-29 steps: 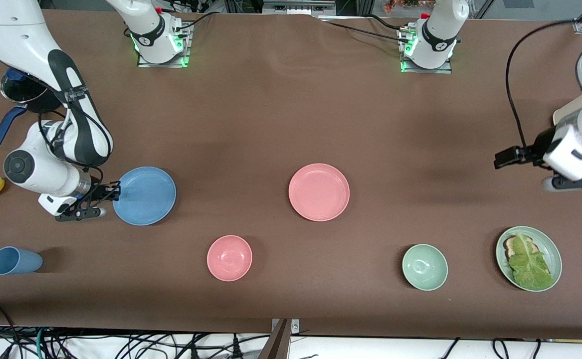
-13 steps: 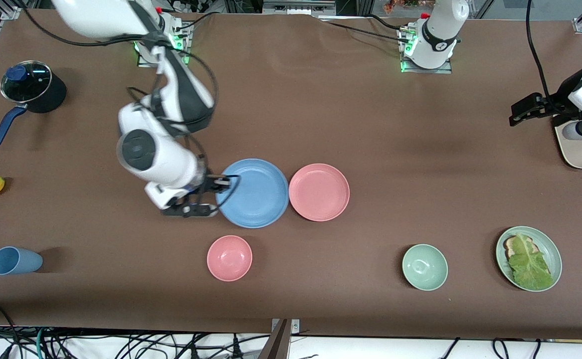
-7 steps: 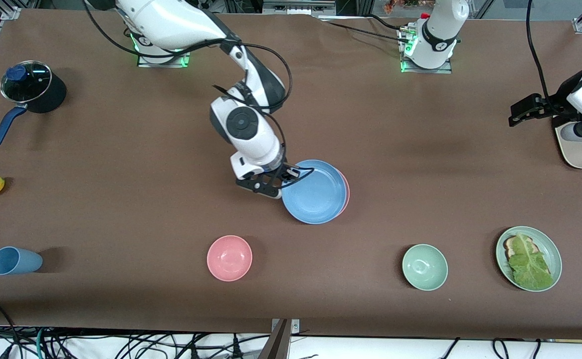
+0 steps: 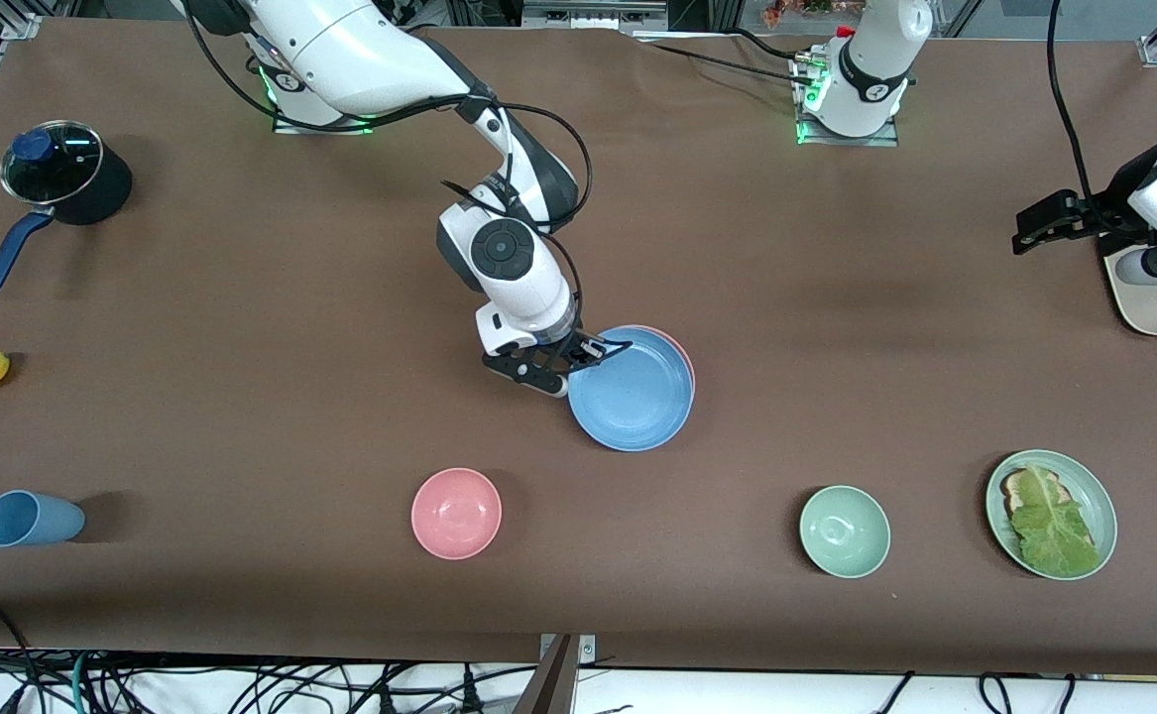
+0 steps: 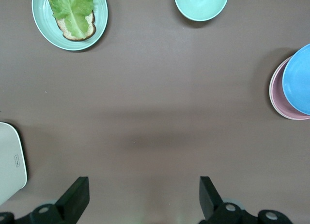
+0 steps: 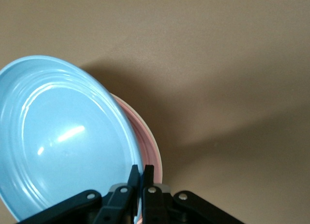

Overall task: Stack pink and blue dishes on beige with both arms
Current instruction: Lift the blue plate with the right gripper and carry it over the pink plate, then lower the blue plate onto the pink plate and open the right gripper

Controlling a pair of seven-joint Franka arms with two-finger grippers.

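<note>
Pinching the blue plate (image 4: 633,397) by its rim in my right gripper (image 4: 578,357), I have it over the pink plate (image 4: 682,359) mid-table, not yet let go, while my left gripper (image 4: 1039,220) waits spread wide near the beige board (image 4: 1148,297), onto which both must go.

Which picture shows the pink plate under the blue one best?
The right wrist view: the pink plate peeks out beside the tilted blue plate that the right gripper holds by its rim. The left wrist view shows it from farther off; the front view only a thin pink edge.
</note>
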